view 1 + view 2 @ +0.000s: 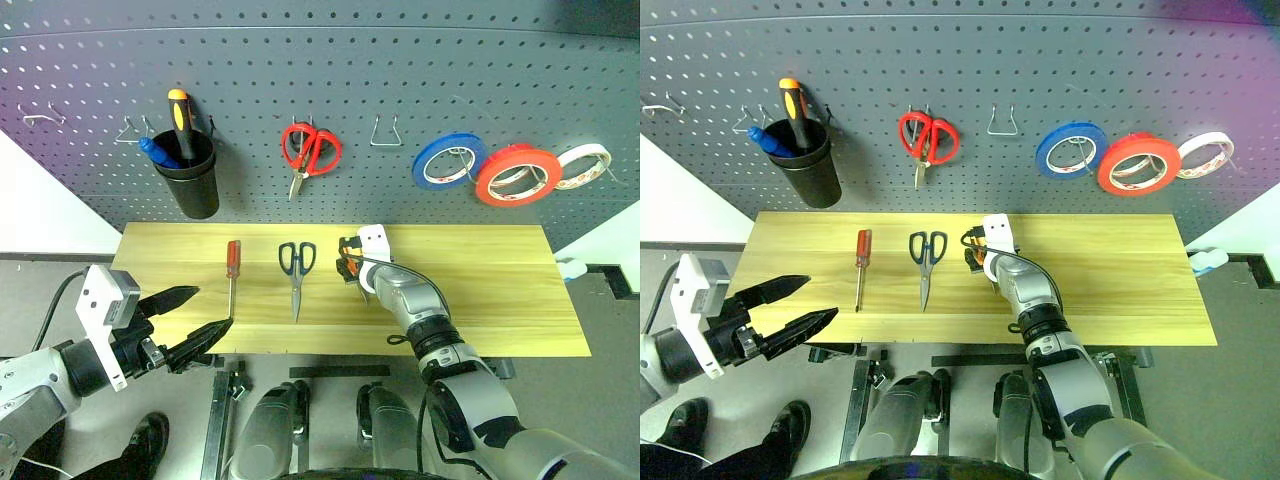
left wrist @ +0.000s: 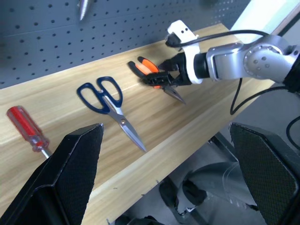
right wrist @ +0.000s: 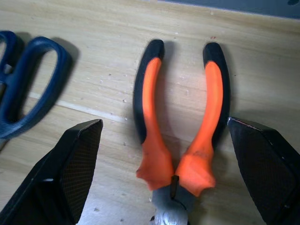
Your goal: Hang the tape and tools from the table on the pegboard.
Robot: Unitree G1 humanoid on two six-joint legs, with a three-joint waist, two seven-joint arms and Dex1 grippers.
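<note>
Straddling the orange-handled pliers (image 3: 180,126), which lie mid-desk (image 1: 500,300) just right of the blue-handled scissors (image 1: 296,270), our right gripper (image 1: 352,262) holds its fingers wide. We judge them heavy, rigid, handles rubbery; grasp both handles together.

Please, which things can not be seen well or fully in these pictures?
- Pliers: the nose is cut off by the right wrist view's edge; in the left eye view the right gripper covers most of them.
- Blue pen and yellow-and-black screwdriver: lower parts hidden inside the black cup.
- Scissors: blades beyond the right wrist view's edge.
</note>
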